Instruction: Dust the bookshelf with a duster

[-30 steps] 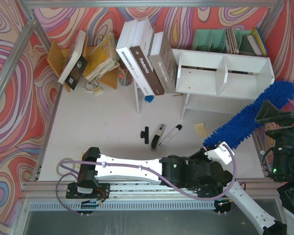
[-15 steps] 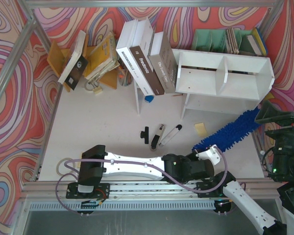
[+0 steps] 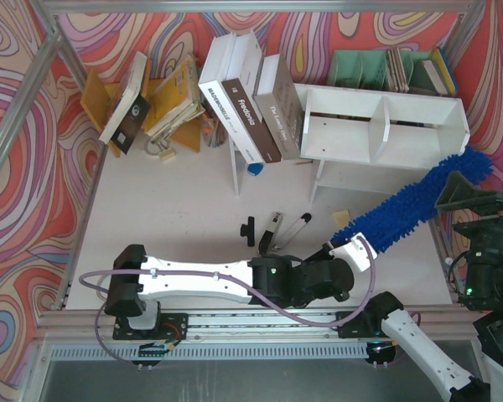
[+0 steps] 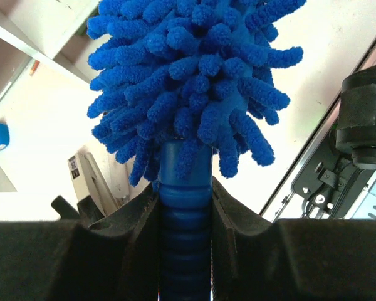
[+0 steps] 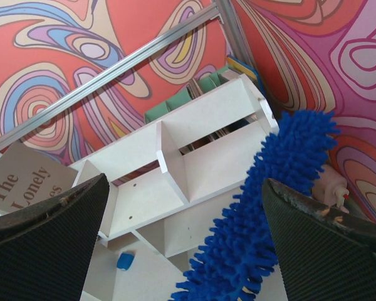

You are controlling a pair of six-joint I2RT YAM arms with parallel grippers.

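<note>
The long blue fluffy duster (image 3: pixel 411 209) slants from the table's near right up to the right end of the white bookshelf (image 3: pixel 386 126). I cannot tell whether its tip touches the shelf. My left gripper (image 3: pixel 339 254) reaches across the front and is shut on the duster's ribbed blue handle (image 4: pixel 185 207), with the fluffy head (image 4: pixel 194 75) rising just beyond the jaws. My right gripper (image 3: pixel 465 194) hovers at the far right, open and holding nothing. In the right wrist view the duster (image 5: pixel 269 207) crosses between its fingers (image 5: pixel 326 244) in front of the bookshelf (image 5: pixel 169 157).
Large books lean on a thin white board (image 3: pixel 235 167), and more books pile up at the back left (image 3: pixel 151 100). A green rack of books (image 3: pixel 377 67) stands behind the shelf. Small black-and-silver tools (image 3: pixel 272 230), a tan note (image 3: pixel 344 219) and a small blue object (image 3: pixel 256 169) lie mid-table.
The duster head dipped toward the table, then swung back up toward the shelf's right end. The left arm shifted left. The right arm stayed still.
</note>
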